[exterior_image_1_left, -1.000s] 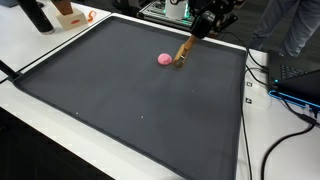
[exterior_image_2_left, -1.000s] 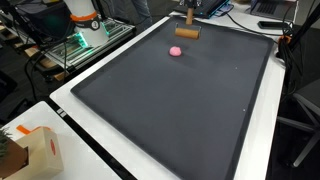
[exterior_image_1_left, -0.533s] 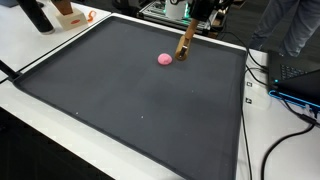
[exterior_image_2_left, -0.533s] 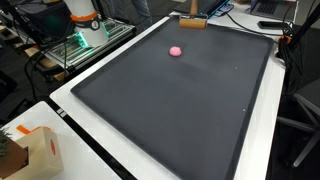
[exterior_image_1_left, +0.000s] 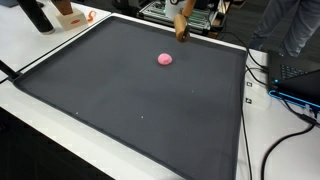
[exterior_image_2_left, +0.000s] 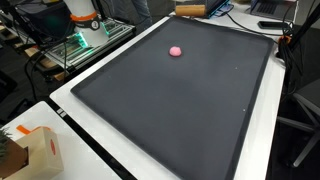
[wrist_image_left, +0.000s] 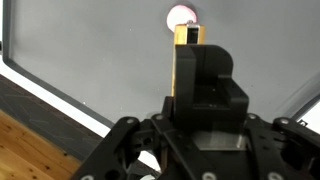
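Exterior view: the gripper (exterior_image_1_left: 186, 6) is pinching a wooden cylinder (exterior_image_1_left: 181, 28). The cylinder hangs below the gripper, long axis roughly level, and appears clear of the dark mat (exterior_image_1_left: 120, 110). The pink ball (exterior_image_1_left: 165, 59) rests on the mat, below the gripper and near the cylinder, not touching it.

Exterior view: only the wooden cylinder (exterior_image_2_left: 190, 10) shows, at the mat's far edge; the pink ball (exterior_image_2_left: 176, 50) lies apart from it.

Wrist view: the gripper (wrist_image_left: 188, 52) clamps the wooden cylinder (wrist_image_left: 186, 35). The pink ball (wrist_image_left: 181, 14) sits just beyond the cylinder's far end, in line with its long axis.
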